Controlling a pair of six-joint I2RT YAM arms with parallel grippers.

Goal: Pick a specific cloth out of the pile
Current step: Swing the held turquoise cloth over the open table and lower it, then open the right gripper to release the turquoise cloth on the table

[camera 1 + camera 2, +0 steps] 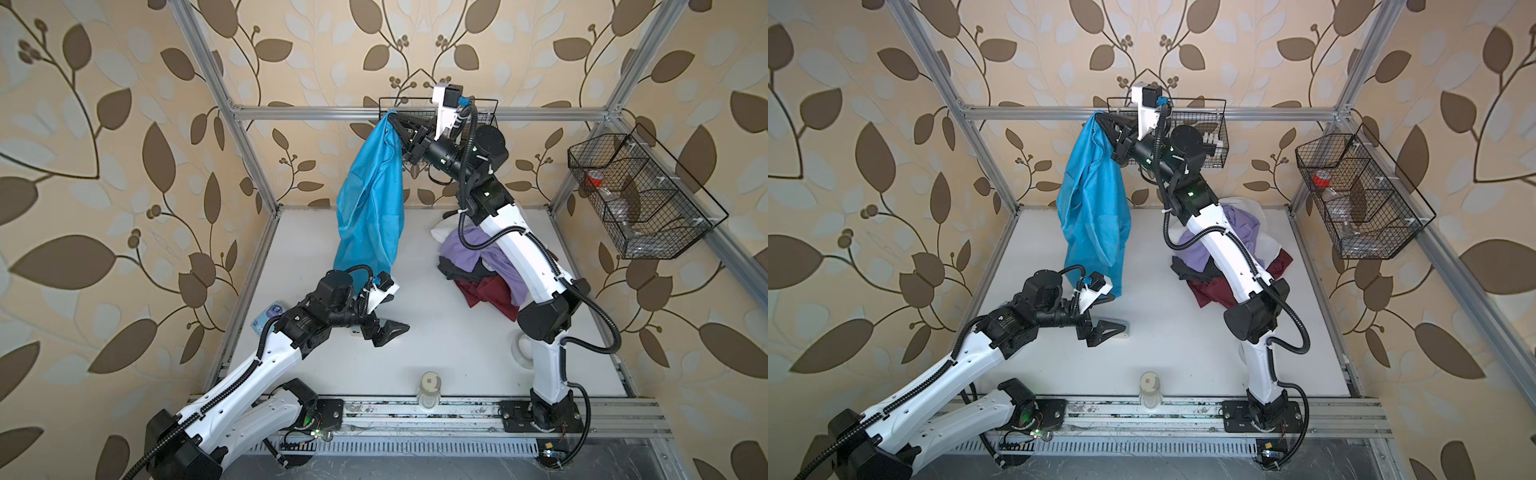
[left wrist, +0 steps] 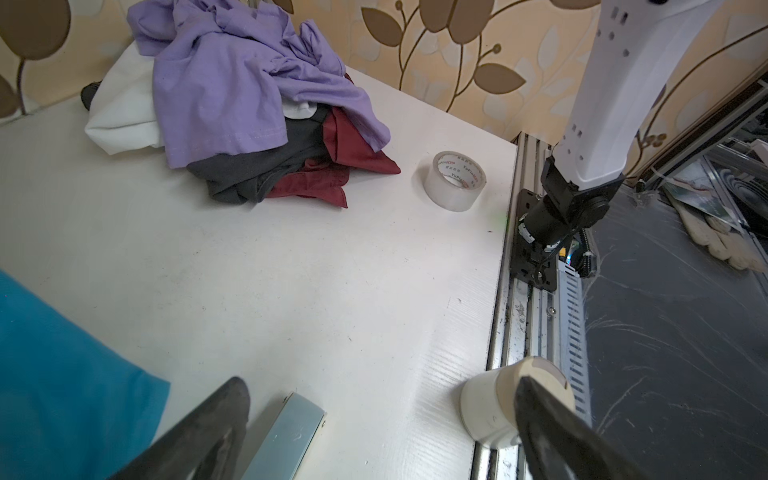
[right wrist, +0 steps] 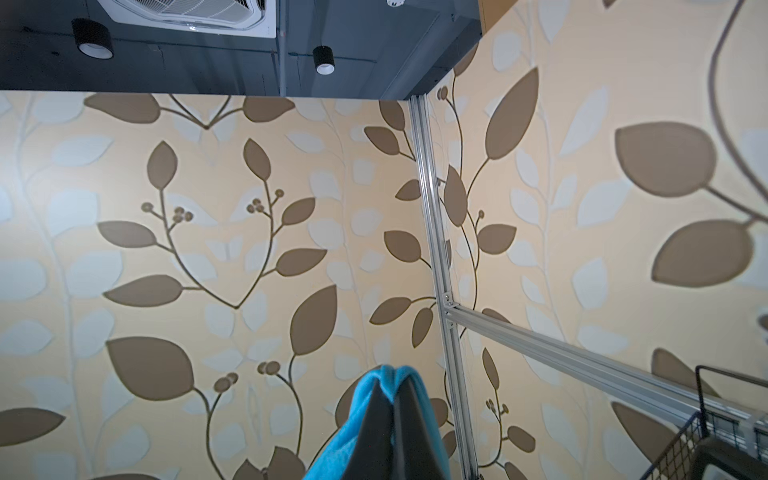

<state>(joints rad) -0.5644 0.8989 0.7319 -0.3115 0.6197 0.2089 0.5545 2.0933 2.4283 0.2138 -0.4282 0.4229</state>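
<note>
Two jaws of my right gripper (image 1: pixel 390 119) are pressed together on the top edge of the cloth (image 1: pixel 370 199). It hangs down long, and its lower end is near my left gripper (image 2: pixel 382 386), which is spread apart and holds nothing. The pile (image 1: pixel 478 266) lies on the table (image 1: pixel 436 353) under my right arm, apart from the cloth.

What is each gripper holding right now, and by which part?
Right gripper holds the cloth by a bunched fold at its top end, jaws shut on it. Left gripper holds nothing, jaws open.
</note>
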